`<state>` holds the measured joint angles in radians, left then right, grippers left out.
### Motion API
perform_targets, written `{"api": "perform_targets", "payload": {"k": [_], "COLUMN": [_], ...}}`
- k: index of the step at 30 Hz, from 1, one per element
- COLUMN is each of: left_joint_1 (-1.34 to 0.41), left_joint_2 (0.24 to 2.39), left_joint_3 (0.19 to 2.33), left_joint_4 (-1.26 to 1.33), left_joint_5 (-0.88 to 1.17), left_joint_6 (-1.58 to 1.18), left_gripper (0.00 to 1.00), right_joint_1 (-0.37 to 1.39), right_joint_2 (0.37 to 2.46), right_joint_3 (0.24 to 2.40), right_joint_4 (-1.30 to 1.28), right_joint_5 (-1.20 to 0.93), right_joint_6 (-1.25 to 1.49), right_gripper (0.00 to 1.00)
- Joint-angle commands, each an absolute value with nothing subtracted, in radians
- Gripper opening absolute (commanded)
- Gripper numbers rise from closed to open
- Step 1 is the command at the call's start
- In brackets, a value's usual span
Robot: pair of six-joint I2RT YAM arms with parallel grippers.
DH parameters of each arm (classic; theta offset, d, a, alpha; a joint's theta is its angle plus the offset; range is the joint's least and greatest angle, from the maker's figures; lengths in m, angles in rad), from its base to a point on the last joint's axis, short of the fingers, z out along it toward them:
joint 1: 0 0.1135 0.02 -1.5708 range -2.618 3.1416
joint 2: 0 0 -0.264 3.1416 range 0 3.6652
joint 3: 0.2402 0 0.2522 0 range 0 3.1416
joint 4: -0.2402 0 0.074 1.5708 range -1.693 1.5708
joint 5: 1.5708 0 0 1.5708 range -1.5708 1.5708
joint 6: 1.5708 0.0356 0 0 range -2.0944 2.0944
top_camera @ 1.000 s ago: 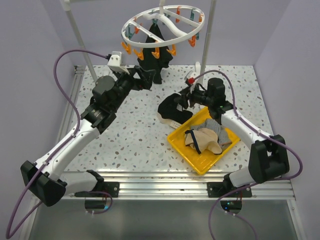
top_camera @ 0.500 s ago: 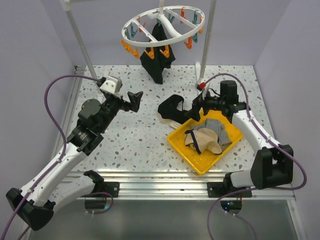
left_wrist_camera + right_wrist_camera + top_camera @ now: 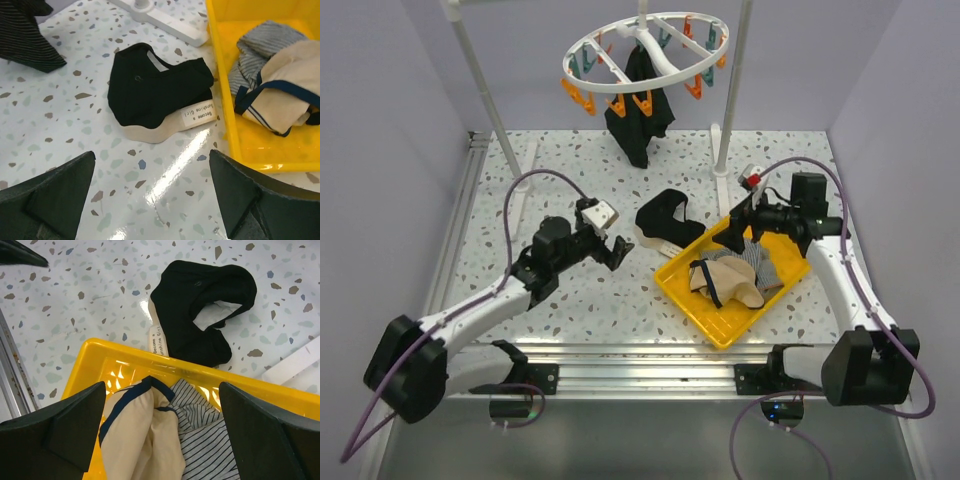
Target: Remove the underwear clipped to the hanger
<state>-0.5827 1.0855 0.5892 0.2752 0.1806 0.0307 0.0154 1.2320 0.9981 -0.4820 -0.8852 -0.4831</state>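
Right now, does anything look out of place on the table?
Yes: one black underwear lies on the table beside the yellow tray, not inside with the beige pair and striped pair. Another black piece hangs clipped to the hanger.

Left claw (image 3: 613, 250) wide open, held low, right claw (image 3: 731, 234) wide open, apparently empty.

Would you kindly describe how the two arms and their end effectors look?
Both the left arm and right arm have white links, black joints and black bases, each trailing a looping purple cable. The left end effector and right end effector have black wedge-shaped fingers; a white camera box sits at the left wrist.
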Motion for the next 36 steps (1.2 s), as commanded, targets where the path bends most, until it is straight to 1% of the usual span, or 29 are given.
{"api": "perform_targets", "payload": {"k": [1,4,5,8,11,12,13,18,20,21,23,24,26,27,29,30,32,36], "left_joint_1": [-0.572,-0.554,-0.551,-0.528,-0.520,-0.520,-0.520,-0.526,-0.535,-0.543,-0.551,-0.558,-0.566,-0.571,-0.574,-0.574,-0.577,-0.575], "left_joint_2": [1.241,1.414,1.493,1.630,1.707,1.754,1.778,1.906,1.931,1.956,1.989,1.999,2.025,2.028,2.023,2.014,1.985,1.846], "left_joint_3": [0.635,0.718,0.763,0.848,0.913,0.931,0.977,1.084,1.126,1.137,1.176,1.187,1.213,1.215,1.206,1.201,1.162,1.094], "left_joint_4": [0.543,0.583,0.587,0.575,0.560,0.546,0.504,0.416,0.365,0.351,0.286,0.266,0.219,0.213,0.218,0.224,0.282,0.403], "left_joint_5": [0.360,0.431,0.460,0.537,0.590,0.610,0.639,0.646,0.632,0.630,0.609,0.601,0.577,0.565,0.528,0.511,0.471,0.454], "left_joint_6": [0.162,0.215,0.227,0.250,0.278,0.284,0.296,0.296,0.302,0.305,0.314,0.316,0.319,0.316,0.302,0.293,0.264,0.210], "left_gripper": [1.00,0.99,0.98,0.94,0.91,0.88,0.88,0.82,0.77,0.72,0.66,0.58,0.49,0.36,0.18,0.00,0.00,0.00], "right_joint_1": [0.003,0.003,-0.023,-0.029,-0.034,-0.035,-0.038,-0.044,-0.044,-0.044,-0.046,-0.048,-0.046,-0.048,-0.048,-0.048,-0.048,-0.049], "right_joint_2": [1.164,1.125,1.114,1.075,1.040,1.034,1.026,1.028,1.032,1.037,1.043,1.049,1.054,1.058,1.061,1.062,1.063,1.065], "right_joint_3": [0.959,0.928,0.920,0.899,0.879,0.876,0.874,0.885,0.894,0.899,0.907,0.908,0.910,0.910,0.911,0.913,0.920,0.928], "right_joint_4": [-0.506,-0.483,-0.480,-0.479,-0.480,-0.482,-0.483,-0.492,-0.489,-0.488,-0.483,-0.473,-0.460,-0.451,-0.440,-0.440,-0.443,-0.449], "right_joint_5": [-0.933,-0.931,-0.930,-0.925,-0.911,-0.908,-0.905,-0.908,-0.908,-0.910,-0.911,-0.913,-0.919,-0.923,-0.923,-0.925,-0.923,-0.920], "right_joint_6": [-0.502,-0.477,-0.469,-0.462,-0.460,-0.460,-0.459,-0.453,-0.451,-0.448,-0.442,-0.433,-0.417,-0.405,-0.396,-0.391,-0.391,-0.390], "right_gripper": [0.99,0.99,0.99,0.99,0.99,0.99,0.99,0.99,0.99,0.99,0.99,0.99,0.99,0.99,0.99,0.99,0.99,0.99]}}
